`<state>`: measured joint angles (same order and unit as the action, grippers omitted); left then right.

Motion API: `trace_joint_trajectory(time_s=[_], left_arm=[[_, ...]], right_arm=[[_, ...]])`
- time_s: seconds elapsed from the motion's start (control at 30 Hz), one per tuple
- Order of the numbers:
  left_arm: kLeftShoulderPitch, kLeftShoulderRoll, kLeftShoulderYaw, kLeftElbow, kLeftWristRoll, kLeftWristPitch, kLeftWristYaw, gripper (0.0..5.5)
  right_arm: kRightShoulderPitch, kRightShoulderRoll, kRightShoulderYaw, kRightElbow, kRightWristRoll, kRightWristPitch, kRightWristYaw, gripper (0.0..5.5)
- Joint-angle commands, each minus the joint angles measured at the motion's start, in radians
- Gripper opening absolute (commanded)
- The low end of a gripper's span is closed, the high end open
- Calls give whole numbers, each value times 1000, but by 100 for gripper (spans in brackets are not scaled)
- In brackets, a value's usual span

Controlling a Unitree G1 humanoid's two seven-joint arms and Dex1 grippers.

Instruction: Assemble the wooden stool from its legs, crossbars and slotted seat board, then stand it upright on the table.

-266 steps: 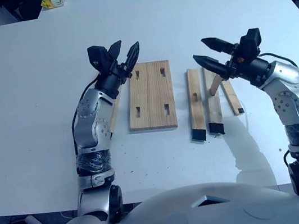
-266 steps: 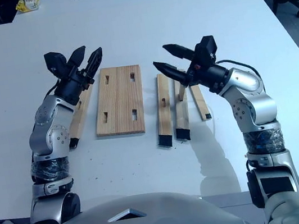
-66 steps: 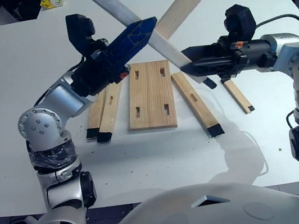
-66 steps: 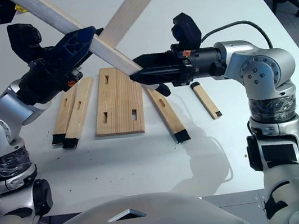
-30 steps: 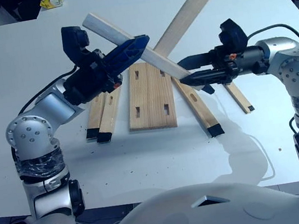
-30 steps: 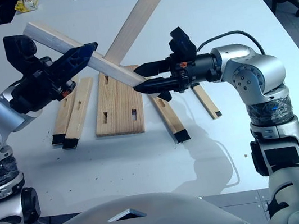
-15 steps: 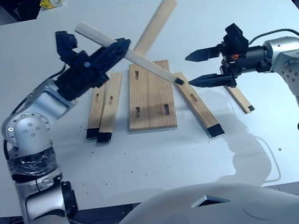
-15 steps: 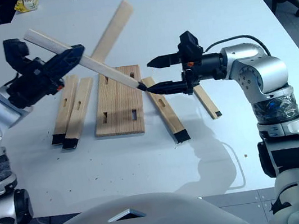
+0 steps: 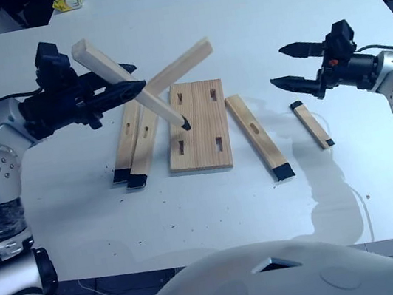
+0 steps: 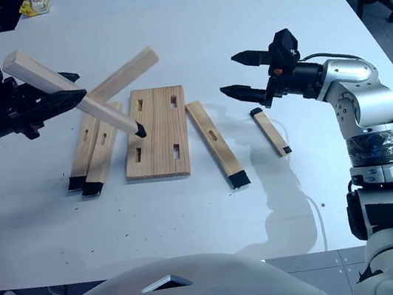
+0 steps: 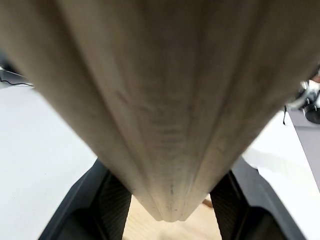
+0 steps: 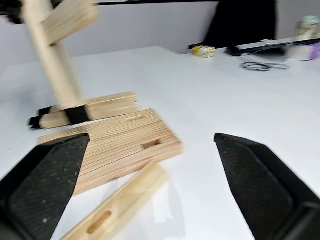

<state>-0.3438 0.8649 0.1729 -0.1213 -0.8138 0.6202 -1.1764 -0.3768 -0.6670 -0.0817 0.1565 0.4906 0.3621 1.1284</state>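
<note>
One leg in hand: the left gripper (image 9: 128, 91) is closed round a long leg (image 9: 163, 110), both fingers (image 11: 112, 200) pressed to its sides at about mid-length; the leg slopes down to the right, its black-capped foot held in the air above the slotted seat board (image 9: 206, 135)
Joined crossbar: a long crossbar (image 9: 183, 60) passes through this leg and juts up and away to the right, clear of the table (image 9: 265, 204)
Right gripper (image 9: 278, 65): spread wide with nothing in it, hanging above the table beyond the short crossbar (image 9: 311, 124)
Loose parts: two slotted legs (image 9: 139, 138) lie side by side, just left of the board; a third leg (image 9: 256, 134) lies just right of it, the short crossbar further right
How it will handle: stiff, light, dry wood, not fragile; the joint is probably only a push fit, so the crossbar may swing or slip out if jolted
Where to grip: on the flat sides near the middle, clear of slots and caps
Edges and room: the parts sit mid-table, well away from every edge; open table lies to both sides and in front, but the jutting crossbar needs room above the board
</note>
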Motion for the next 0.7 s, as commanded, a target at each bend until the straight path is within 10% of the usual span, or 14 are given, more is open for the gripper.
trace_joint_trajectory(time_s=[0.03,0.7], left_arm=[[-12,33,-6,-36,22,-10,-52,206],[10,22,-86,-11,146,-112,-184,206]], right_arm=[[39,3,-34,-27,-1,-8,-36,460],[38,6,-85,2,-8,-45,-88,460]])
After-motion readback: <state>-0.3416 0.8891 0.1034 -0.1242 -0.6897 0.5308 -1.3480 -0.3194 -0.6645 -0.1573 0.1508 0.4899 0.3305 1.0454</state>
